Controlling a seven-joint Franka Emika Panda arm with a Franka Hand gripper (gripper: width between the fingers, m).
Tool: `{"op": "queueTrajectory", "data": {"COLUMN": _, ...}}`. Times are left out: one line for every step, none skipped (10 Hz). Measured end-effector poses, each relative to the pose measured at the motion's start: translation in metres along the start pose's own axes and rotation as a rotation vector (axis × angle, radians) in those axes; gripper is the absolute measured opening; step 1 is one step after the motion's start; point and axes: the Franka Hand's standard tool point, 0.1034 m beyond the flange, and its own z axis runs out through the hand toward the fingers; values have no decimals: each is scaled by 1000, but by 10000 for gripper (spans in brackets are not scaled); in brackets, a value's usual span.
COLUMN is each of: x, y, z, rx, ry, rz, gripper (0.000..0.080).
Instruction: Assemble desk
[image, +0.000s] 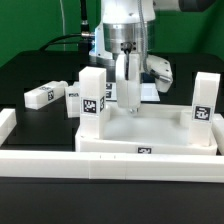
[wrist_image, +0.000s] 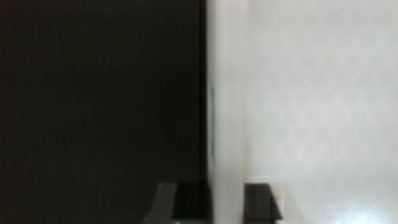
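**Item 1, tabletop** (image: 165, 128) (wrist_image: 320, 100). You had the white tray-like tabletop lying flat on the black table (image: 40, 70), with a square tag on the wall facing the exterior camera.

**Item 2, gripper** (image: 128, 100) (wrist_image: 221, 203). Your gripper stood vertical at the tabletop's far wall, between the two upright legs and nearer the first. In the wrist view the edge where the white tabletop met the dark table ran straight into the gap between the two dark fingers (wrist_image: 263, 200), one finger on each side of it. The jaws were set narrow about that wall. The pads pressed on it.

**Item 3, first upright leg** (image: 92, 95). A tagged white block stood on the tabletop's corner at the exterior view's left, just beside the gripper.

**Item 4, second upright leg** (image: 204, 100). A tagged white block stood on the tabletop's corner at the exterior view's right, well apart from the gripper.

**Item 5, loose leg** (image: 45, 95). It lay on its side on the table, off the tabletop on the exterior view's left, beyond the first upright leg.

**Item 6, front border bar** (image: 100, 165). This long white bar lay along the tabletop's near wall.
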Motion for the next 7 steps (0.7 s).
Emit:
{"op": "queueTrajectory", "data": {"x": 9, "y": -1, "z": -1, "rx": 2, "ry": 6, "rz": -44, "gripper": 63}}
{"op": "queueTrajectory", "data": {"x": 7, "y": 0, "z": 0, "rx": 0, "ry": 6, "rz": -43, "gripper": 63}}
{"op": "queueTrajectory", "data": {"x": 7, "y": 1, "z": 0, "rx": -1, "ry": 7, "rz": -54, "gripper": 63}}
{"op": "queueTrajectory", "data": {"x": 8, "y": 1, "z": 1, "rx": -2, "ry": 8, "rz": -133, "gripper": 63}}
{"op": "queueTrajectory", "data": {"x": 8, "y": 1, "z": 1, "rx": -3, "ry": 8, "rz": -197, "gripper": 63}}
{"op": "queueTrajectory", "data": {"x": 8, "y": 1, "z": 1, "rx": -4, "ry": 8, "rz": -240, "gripper": 63}}
{"op": "queueTrajectory", "data": {"x": 11, "y": 1, "z": 2, "rx": -3, "ry": 11, "rz": -293, "gripper": 63}}
